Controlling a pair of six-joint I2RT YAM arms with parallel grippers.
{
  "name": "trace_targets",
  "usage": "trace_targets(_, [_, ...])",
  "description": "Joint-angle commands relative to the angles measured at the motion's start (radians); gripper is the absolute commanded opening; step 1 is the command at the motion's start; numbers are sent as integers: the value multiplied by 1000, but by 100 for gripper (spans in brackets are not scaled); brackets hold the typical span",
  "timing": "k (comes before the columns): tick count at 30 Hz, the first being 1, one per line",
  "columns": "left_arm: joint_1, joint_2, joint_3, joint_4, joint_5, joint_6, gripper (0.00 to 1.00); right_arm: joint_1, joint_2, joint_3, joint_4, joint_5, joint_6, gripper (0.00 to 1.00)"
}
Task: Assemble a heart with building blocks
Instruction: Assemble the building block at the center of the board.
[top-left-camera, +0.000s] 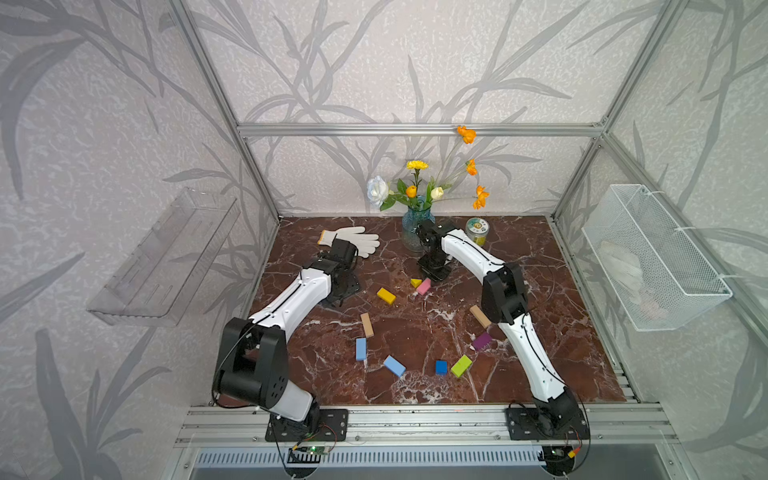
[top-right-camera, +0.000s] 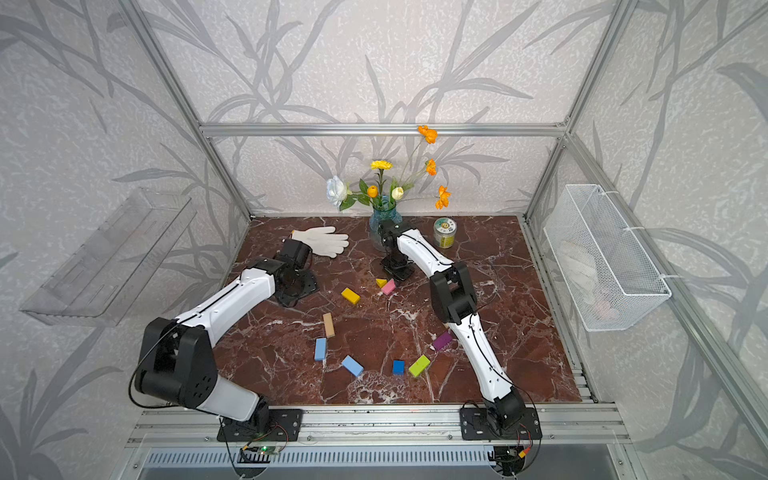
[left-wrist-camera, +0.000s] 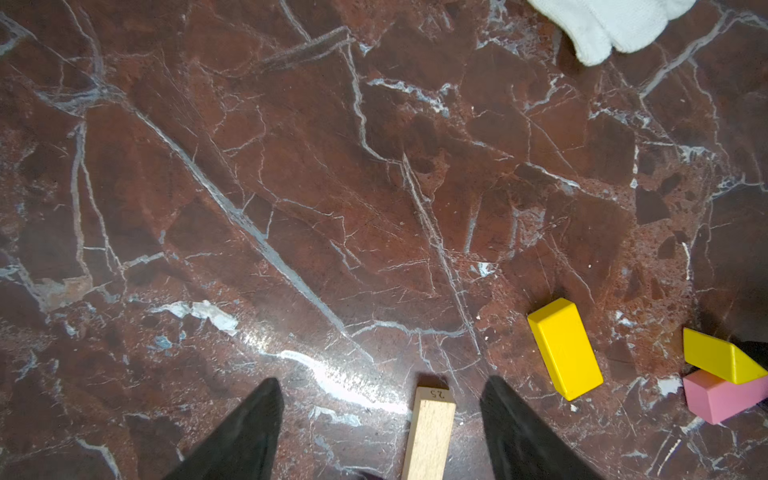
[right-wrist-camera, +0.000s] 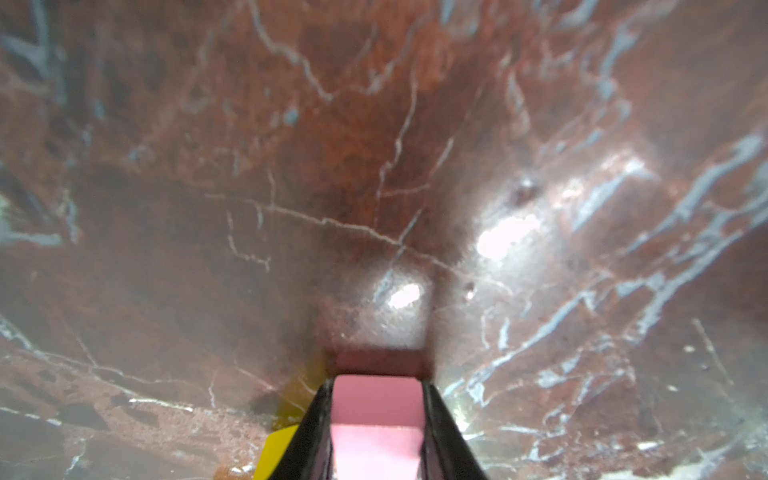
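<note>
Dark blue brick (top-left-camera: 441, 367) and lime brick (top-left-camera: 461, 366) are seen nearest the front rail, with a pair of light blue bricks (top-left-camera: 394, 365) laid toward the left arm's side. Farther in, the purple brick (top-left-camera: 482, 341) and one tan brick (top-left-camera: 480, 316) are partly hidden by the right arm, and a second tan brick (top-left-camera: 367, 324) is laid opposite. Only a loose, gapped ring is traced on the counter (top-left-camera: 424, 332), so the heart is judged far from closed.

Beyond, the yellow brick (top-left-camera: 386, 296) is set alone. Just past it the pink brick (right-wrist-camera: 376, 415) is clamped between the narrowed jaws of the right claw (top-left-camera: 431, 277). Its long axis is run straight out between them, the free end pointed back toward the ring's middle. The yellow wedge (top-left-camera: 415, 282) is tucked against its side facing the left arm; whether the two touch cannot be told. The next placement is judged to turn on that pairing.

The right arm is stretched far forward, elbow raised, wrist bent down. The left claw (left-wrist-camera: 382, 380) is held wide and empty above bare counter, well apart from the pink brick, on a bent arm, elbow high. Behind are the white glove (top-left-camera: 355, 239), vase (top-left-camera: 409, 224) and jar (top-left-camera: 477, 232).
</note>
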Motion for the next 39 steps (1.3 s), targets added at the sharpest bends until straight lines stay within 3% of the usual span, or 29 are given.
trace_targets(1, [5,-22,-7,-11,2,19,76,-6,24,31,-28,13,14,7])
trace_targets(39, [10,-20,-13,-11,2,20,77,-15,23,29,-18,21,22,6])
